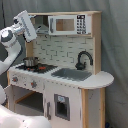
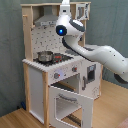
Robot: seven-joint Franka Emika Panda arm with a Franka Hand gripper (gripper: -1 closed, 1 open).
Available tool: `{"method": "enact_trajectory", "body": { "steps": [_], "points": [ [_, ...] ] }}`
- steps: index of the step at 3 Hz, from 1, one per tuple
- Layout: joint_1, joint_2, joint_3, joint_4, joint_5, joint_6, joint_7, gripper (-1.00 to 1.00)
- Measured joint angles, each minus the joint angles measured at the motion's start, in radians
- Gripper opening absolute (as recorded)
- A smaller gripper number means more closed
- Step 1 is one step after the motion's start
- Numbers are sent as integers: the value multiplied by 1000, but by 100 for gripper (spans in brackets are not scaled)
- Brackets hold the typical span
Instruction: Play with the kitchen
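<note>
The kitchen (image 1: 75,95) is a tall white and light-wood toy unit with a black faucet (image 1: 84,59), a grey sink (image 1: 72,74), a hob, a range hood (image 2: 47,20) and a microwave cabinet (image 1: 65,24). A small metal pot (image 1: 30,62) stands on the hob. In the second exterior view the oven door (image 2: 70,102) hangs open. My gripper (image 1: 30,26) is raised high at the hood end of the kitchen, level with the top shelf. It holds nothing that I can see. In the second exterior view the gripper (image 2: 65,6) points upward beside the cabinet top.
A grey curtain hangs behind the kitchen in both exterior views. My white arm (image 2: 102,52) reaches across the front of the counter in the second exterior view. The wooden floor (image 2: 20,117) lies below the open oven door.
</note>
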Motion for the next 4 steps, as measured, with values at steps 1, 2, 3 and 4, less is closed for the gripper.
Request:
{"method": "enact_trajectory", "body": {
  "steps": [1,2,3,4],
  "points": [
    [-1,0,1,0,2,-4,0,-100],
    [-56,2,46,1,62,-45,-4,-100],
    [-76,81,64,6,98,-55,-48,-100],
    [-77,92,63,-4,98,-156,-58,-100]
  ]
}}
